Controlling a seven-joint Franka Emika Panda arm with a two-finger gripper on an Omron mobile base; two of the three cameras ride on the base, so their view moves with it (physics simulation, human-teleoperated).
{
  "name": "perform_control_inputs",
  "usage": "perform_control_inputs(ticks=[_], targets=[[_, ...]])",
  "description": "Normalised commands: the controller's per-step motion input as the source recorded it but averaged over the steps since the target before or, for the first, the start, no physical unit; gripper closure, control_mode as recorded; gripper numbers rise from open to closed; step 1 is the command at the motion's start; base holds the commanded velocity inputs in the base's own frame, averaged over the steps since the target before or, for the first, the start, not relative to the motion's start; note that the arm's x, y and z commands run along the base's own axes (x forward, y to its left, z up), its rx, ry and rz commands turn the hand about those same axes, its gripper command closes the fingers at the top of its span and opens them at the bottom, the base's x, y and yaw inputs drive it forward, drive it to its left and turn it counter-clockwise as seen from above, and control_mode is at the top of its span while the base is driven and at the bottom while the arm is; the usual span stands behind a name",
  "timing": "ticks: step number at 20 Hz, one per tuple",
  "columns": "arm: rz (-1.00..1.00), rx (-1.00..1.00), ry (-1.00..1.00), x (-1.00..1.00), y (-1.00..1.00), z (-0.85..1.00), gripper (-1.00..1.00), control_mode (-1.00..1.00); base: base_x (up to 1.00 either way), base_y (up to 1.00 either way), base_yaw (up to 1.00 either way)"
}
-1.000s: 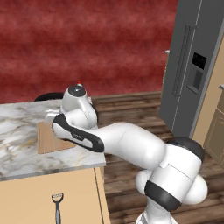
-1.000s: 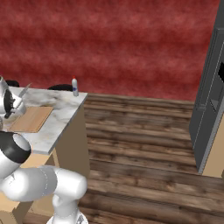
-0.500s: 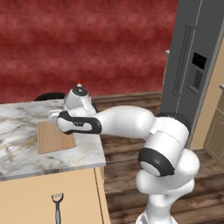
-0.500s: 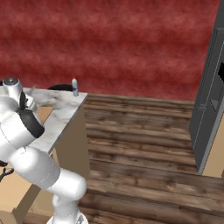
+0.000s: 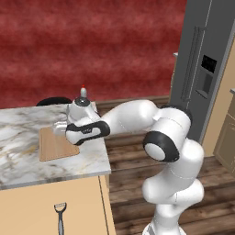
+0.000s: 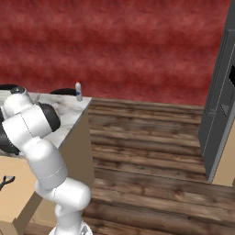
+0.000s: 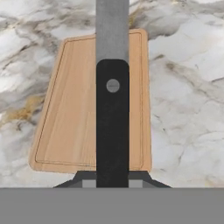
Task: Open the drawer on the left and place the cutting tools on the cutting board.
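In the hand view, my gripper (image 7: 112, 181) is shut on the knife (image 7: 112, 131). Its black handle sits between the finger tips, and its grey blade points away over the cutting board (image 7: 70, 113). The board is light wood and lies flat on the marble counter (image 7: 188, 87) below. In the left base view my gripper (image 5: 59, 129) hangs over the far edge of the cutting board (image 5: 53, 147). The dark peeler (image 5: 59, 218) lies in the open tan drawer (image 5: 27, 211) below the counter's front edge. The right base view shows the peeler (image 6: 5, 181) at its left edge.
A small red-capped bottle (image 5: 83, 92) stands at the counter's far right corner (image 6: 78, 90). A dark round object (image 5: 53, 101) sits behind the counter. A grey fridge (image 5: 202, 69) stands at the right, across open wooden floor (image 6: 147, 156).
The arm's elbow has risen and the hand has stayed over the cutting board, with the knife still held. The peeler has not moved.
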Motion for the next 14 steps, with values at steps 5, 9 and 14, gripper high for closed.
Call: perform_control_inputs(ticks=[5,9,14], targets=[[0.00,-0.07,0.00,0.22,0.13,-0.13,1.00,-1.00,0.00,0.00,0.00],[0.00,-0.05,0.01,0.24,0.17,-0.06,1.00,-1.00,0.00,0.00,0.00],[0.00,-0.06,0.04,0.19,0.16,-0.20,1.00,-1.00,0.00,0.00,0.00]])
